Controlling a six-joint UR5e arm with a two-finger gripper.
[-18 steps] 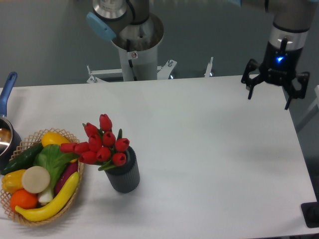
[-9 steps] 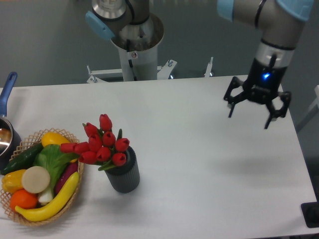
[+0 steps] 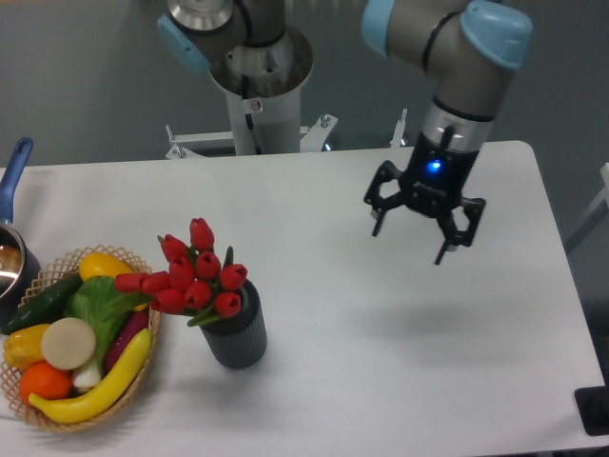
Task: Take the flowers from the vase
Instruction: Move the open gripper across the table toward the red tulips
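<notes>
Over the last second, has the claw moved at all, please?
Yes. The open claw has travelled left from the table's right edge toward the flowers in the vase.

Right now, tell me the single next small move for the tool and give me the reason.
Probably carry the tool further left across the table toward the flowers. It hangs open in the air well to the right of the vase, holding nothing, and the red buds stand out of the vase mouth, leaning toward the basket. It needs to be above them before descending.
</notes>
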